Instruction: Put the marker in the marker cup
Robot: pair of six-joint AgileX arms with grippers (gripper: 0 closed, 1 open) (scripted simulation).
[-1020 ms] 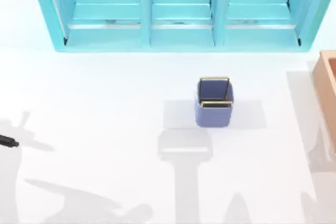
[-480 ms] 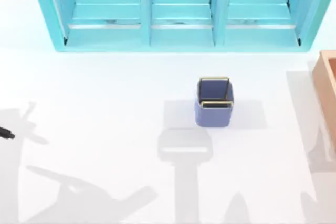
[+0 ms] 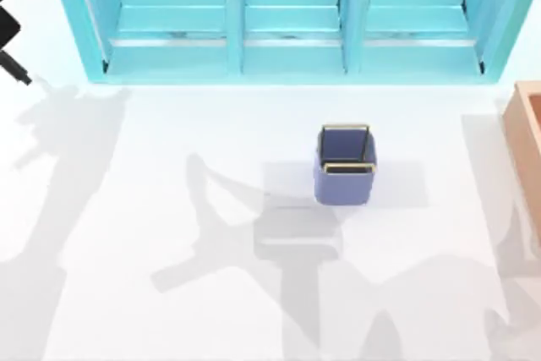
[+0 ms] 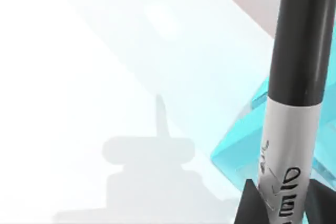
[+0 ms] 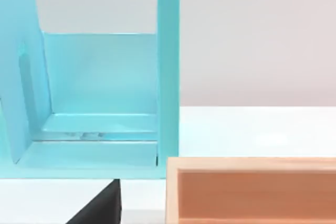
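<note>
1. Left gripper (image 3: 7, 19) sits at the worktop's far-left corner, at the top view's left edge, just left of the turquoise shelf unit (image 3: 287, 19).
2. Left wrist view: the marker (image 4: 291, 103) is pinched between the dark fingers (image 4: 249, 205) at its white-grey lettered barrel, black cap pointing away from the gripper. It is clear of the worktop (image 3: 169, 209).
3. In the top view the marker's black end (image 3: 15, 69) pokes out below the gripper.
4. Marker cup (image 3: 345, 165), blue-purple with gold rim, stands upright right of the worktop's centre, in front of the shelf unit, well apart from the marker.
5. Orange-brown box (image 3: 528, 150) lies at the right edge.
6. Right arm: a dark finger (image 5: 100, 208) shows in the right wrist view near the box; cannot tell whether the fingers are spread.
</note>
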